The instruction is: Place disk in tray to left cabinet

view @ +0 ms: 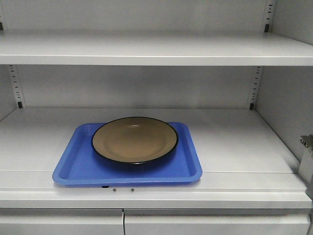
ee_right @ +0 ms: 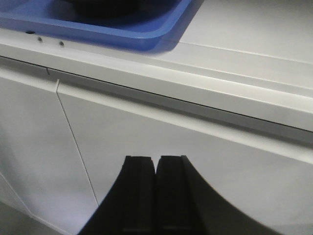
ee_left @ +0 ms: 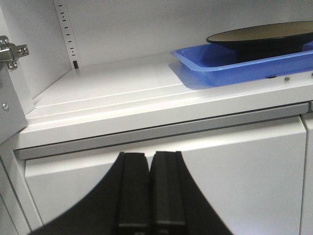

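The left cabinet (view: 244, 142) fills the front view, white-grey, with one flat shelf across the top of the frame and a broader one through the middle; perforated strips run up its back corners, and two closed doors meet low in the centre. A metal hinge (view: 306, 143) sticks in at the right edge.

On the middle shelf, left of centre, lies the blue tray (view: 188, 164), its front rim close to the shelf's front lip. The disk (view: 135, 139) sits flat inside it, tan with a thin black rim, toward the tray's back and covering much of its floor.

In the left wrist view the tray shows at the upper right, the plate's dark underside above its rim. The left gripper (ee_left: 150, 191) is at the bottom centre, in front of the door panel, its two black fingers pressed together with nothing between them. The right gripper (ee_right: 156, 193) sits likewise at the bottom of its own view, fingers closed on nothing, the tray's corner at the upper left.
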`<state>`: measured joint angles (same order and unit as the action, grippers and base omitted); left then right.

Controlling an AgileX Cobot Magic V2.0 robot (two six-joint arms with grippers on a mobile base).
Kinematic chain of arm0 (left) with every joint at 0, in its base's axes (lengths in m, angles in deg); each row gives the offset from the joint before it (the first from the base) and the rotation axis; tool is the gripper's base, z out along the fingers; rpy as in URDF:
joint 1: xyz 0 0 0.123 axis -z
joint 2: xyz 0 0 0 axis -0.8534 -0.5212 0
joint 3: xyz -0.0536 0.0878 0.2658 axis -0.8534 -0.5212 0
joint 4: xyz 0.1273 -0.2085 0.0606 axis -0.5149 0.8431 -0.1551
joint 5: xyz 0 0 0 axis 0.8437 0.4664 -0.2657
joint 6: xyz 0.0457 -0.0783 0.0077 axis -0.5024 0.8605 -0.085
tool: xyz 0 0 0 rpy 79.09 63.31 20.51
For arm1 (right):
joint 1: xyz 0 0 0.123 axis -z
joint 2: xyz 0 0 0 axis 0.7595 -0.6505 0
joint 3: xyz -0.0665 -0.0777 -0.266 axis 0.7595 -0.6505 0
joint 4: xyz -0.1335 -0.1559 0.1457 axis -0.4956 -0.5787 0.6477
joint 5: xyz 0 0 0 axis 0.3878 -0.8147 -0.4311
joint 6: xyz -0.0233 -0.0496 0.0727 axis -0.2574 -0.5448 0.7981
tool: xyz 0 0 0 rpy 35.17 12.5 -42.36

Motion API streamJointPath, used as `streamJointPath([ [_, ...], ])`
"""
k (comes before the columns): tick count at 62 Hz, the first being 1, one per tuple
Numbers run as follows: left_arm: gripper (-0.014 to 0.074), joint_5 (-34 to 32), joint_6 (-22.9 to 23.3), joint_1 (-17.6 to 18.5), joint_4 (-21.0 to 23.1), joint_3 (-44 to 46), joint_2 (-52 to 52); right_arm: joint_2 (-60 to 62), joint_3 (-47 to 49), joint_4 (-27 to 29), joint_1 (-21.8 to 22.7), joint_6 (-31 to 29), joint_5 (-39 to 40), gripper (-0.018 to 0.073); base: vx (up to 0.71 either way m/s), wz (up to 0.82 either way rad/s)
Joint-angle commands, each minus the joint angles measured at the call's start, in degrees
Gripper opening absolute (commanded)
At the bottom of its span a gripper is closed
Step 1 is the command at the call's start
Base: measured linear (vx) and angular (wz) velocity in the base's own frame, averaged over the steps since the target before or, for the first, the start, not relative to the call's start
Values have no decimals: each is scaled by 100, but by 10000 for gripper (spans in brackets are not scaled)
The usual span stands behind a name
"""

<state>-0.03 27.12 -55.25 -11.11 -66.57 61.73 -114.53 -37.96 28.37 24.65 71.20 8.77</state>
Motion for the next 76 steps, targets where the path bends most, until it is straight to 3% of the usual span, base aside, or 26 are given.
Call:
streamJointPath([
  [1,-6,-449,46,-12,20,-114,88,852,-290,189,159,-449,132,-4,0,0],
  [8,-6,-449,46,-12,20,-114,88,2016,-1056,609,874,-510,140,-4,0,0],
  [14,-6,-449,46,-12,20,-114,88,2927,-1589,609,1615,-504,191,-4,0,0],
  [19,-6,-449,46,-12,20,-114,88,3521,-1948,454,1869,-504,233,-4,0,0],
  [23,-6,-449,46,-12,20,-114,88,3954,-2191,334,1901,-504,249,-4,0,0],
  [76,-6,-417,46,-12,20,-114,87,3883,-2281,358,1872,-635,536,-4,0,0],
])
